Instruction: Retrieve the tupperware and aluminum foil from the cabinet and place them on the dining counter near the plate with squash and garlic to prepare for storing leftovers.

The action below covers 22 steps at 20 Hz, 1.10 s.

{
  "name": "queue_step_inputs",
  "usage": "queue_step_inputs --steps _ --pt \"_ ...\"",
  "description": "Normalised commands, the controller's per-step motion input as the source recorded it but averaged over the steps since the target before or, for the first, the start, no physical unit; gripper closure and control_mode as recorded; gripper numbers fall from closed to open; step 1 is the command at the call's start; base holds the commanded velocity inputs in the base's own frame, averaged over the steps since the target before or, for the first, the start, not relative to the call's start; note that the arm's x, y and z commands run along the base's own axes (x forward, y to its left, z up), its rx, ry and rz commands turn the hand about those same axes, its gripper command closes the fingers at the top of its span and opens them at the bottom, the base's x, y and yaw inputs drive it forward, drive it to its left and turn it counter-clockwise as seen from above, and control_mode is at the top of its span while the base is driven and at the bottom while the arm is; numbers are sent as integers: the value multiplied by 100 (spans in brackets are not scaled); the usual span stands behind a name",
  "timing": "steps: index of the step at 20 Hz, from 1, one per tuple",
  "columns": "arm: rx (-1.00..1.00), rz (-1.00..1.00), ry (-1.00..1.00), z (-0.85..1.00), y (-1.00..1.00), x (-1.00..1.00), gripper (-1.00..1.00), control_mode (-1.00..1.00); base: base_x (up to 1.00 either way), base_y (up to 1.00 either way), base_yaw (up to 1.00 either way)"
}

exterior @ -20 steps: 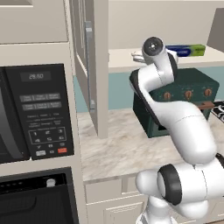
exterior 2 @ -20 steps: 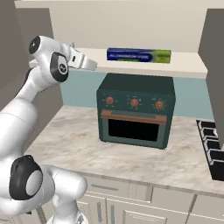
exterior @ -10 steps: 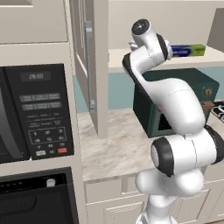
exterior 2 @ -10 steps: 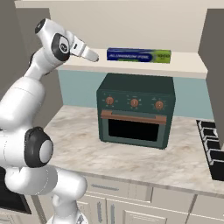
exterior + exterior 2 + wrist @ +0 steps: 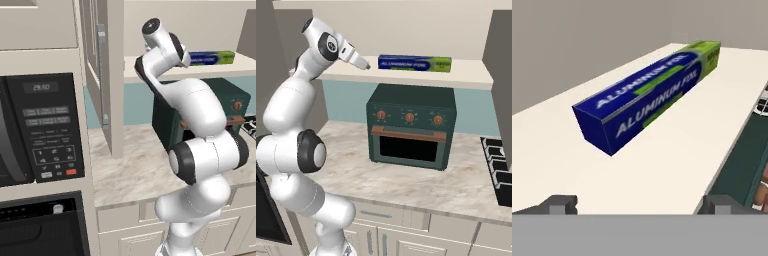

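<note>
Rising toward the cabinet [image 5: 476, 75] shelf, the gripper [image 5: 362, 64] is now pointing, jaws spread wide, at the aluminum foil [image 5: 414, 63] lying there.

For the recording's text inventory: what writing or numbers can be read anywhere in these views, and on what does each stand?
"ALUMINUM FOIL", printed twice, on two faces of the aluminum foil carton lying on the cabinet shelf.
Microwave display: digits, too blurred to read.
Microwave keypad: button labels too small to read.
</note>
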Motion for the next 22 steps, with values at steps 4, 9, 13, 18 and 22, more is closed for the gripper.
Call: queue_step_inputs --steps 4,9,13,18,22 --pt "0 -11 -8 -32 0 21 -100 -100 0 0 0" --pt "0 -8 -1 -6 -13 25 -100 -100 0 0 0" --pt "0 -8 0 0 -23 25 -100 -100 0 0 0" --pt "0 -7 0 0 -11 34 -100 -100 0 0 0" --pt "0 -8 0 0 -2 35 -100 -100 0 0 0"
